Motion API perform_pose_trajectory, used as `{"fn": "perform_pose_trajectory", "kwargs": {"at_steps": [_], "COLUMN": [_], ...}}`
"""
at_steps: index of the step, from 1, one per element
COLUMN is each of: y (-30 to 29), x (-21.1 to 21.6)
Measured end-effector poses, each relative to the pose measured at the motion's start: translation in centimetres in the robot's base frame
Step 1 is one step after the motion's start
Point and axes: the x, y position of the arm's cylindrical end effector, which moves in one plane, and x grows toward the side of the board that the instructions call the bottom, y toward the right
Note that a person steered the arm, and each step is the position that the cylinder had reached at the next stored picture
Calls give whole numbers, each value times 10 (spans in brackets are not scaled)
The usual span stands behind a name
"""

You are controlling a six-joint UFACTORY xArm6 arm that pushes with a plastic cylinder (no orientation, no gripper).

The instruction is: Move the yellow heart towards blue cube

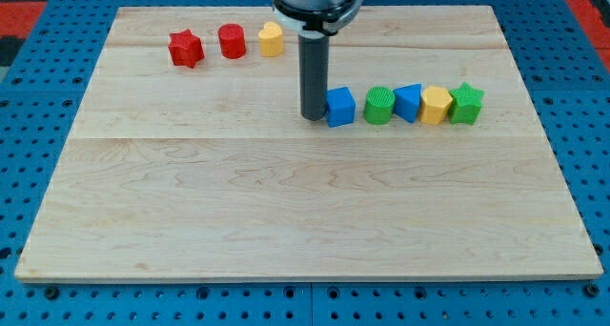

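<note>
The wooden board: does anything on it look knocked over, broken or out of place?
Nothing stands out. The blocks sit upright in two tidy rows on the wooden board, none damaged. My tip rests just left of the blue cube.

My tip (314, 116) beside blue cube (340, 107)

You find no readable text, label, brand, number or sign anywhere here: not on the blocks, nor on the bench (286, 202).
</note>
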Motion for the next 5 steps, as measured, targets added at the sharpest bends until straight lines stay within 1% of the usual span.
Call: {"fn": "perform_pose_trajectory", "kwargs": {"at_steps": [1,2,3,4,5], "y": [5,-38,-36,-1,6], "x": [0,-8,-54,-93,-146]}}
